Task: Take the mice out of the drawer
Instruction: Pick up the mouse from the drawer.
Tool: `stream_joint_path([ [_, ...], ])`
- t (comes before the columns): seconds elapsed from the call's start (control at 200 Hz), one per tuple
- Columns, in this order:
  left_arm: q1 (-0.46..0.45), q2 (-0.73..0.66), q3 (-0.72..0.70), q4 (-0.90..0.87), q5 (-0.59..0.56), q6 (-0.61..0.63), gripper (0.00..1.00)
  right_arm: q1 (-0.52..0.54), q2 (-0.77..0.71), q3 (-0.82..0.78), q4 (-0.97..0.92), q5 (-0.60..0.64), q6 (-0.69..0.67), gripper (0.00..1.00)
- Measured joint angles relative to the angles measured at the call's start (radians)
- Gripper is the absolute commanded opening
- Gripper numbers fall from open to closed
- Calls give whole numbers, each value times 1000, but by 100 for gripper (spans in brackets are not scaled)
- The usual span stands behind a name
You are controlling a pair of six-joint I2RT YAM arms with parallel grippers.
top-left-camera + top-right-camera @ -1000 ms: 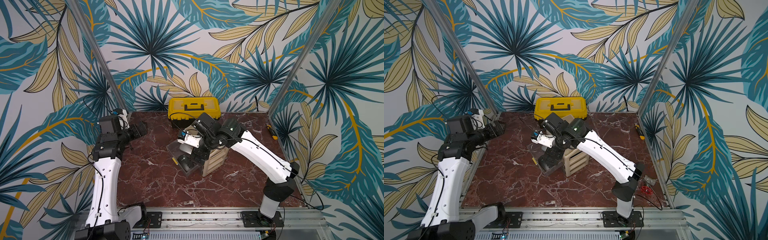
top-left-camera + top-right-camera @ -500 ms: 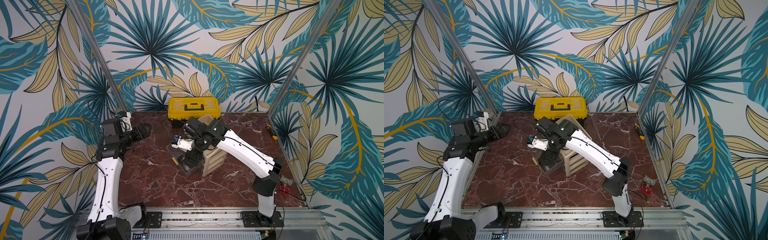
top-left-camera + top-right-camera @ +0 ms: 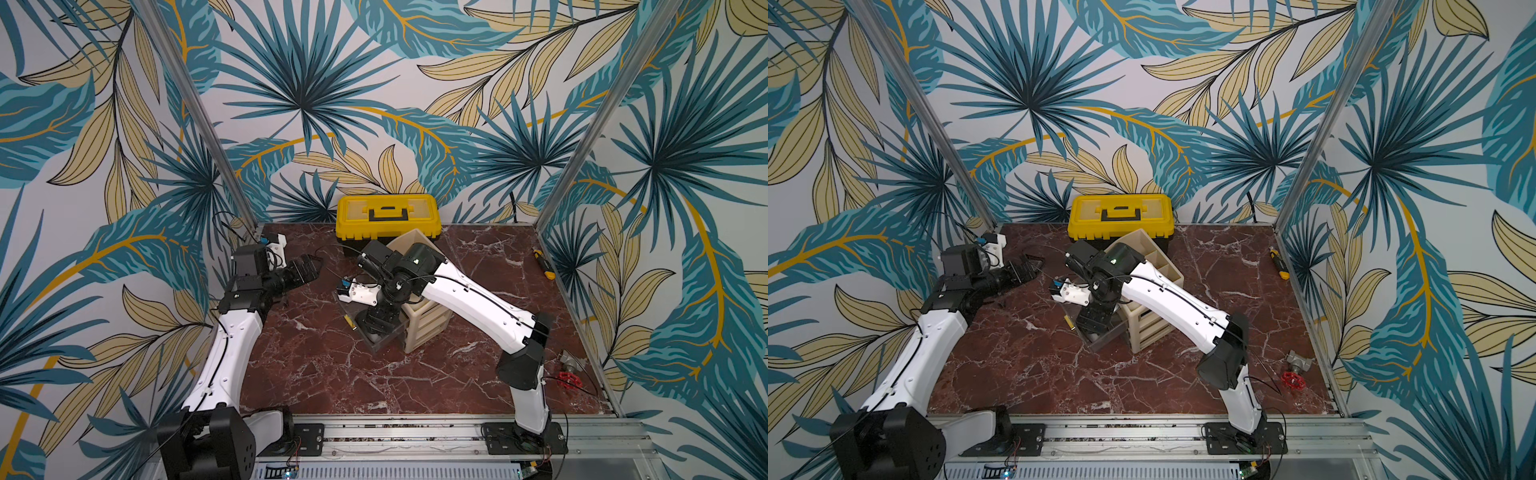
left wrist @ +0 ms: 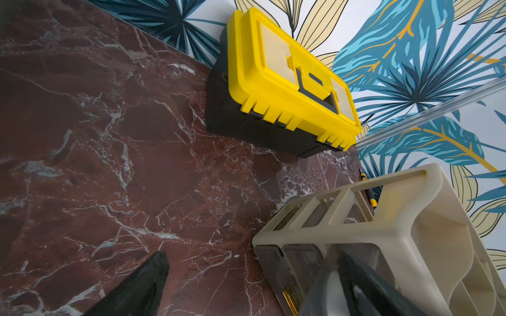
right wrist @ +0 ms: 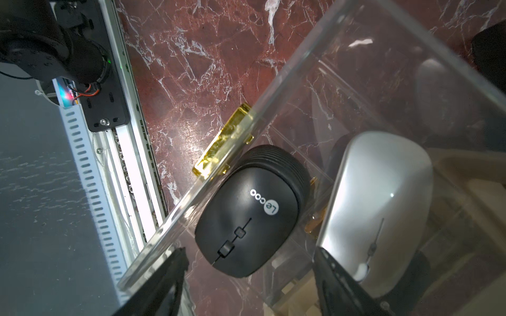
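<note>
Nearest you, the right gripper hangs low in the pulled-out clear drawer, jaws apart and astride the black mouse, gripping nothing yet. I judge that straddle is meant to pinch its long sides. One finger sits at the drawer's front wall, and you cannot tell which side of it. The silver-grey mouse lies just beside the black one, partly under the other finger, so both mice are in the drawer. The left gripper hovers spread wide and empty, well clear, probably to leave room. Farthest back, the yellow toolbox stands against the wall. Compared with a second ago, the right jaws have narrowed and the arm has stretched lower.
</note>
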Motion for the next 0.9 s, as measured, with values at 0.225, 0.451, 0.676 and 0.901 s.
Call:
stream_joint_path([
  [0.225, -14, 24, 0, 39, -2, -3, 100, 5, 8, 0, 0, 1, 10, 66],
  [0.451, -35, 33, 0, 46, -14, 2, 100, 4, 11, 1, -4, -5, 14, 66],
  [0.676, -82, 67, 0, 49, -23, 20, 100, 5, 40, 9, -14, -11, 14, 66],
  [0.901, -110, 99, 0, 49, -23, 28, 100, 4, 53, 19, -24, -19, 14, 66],
])
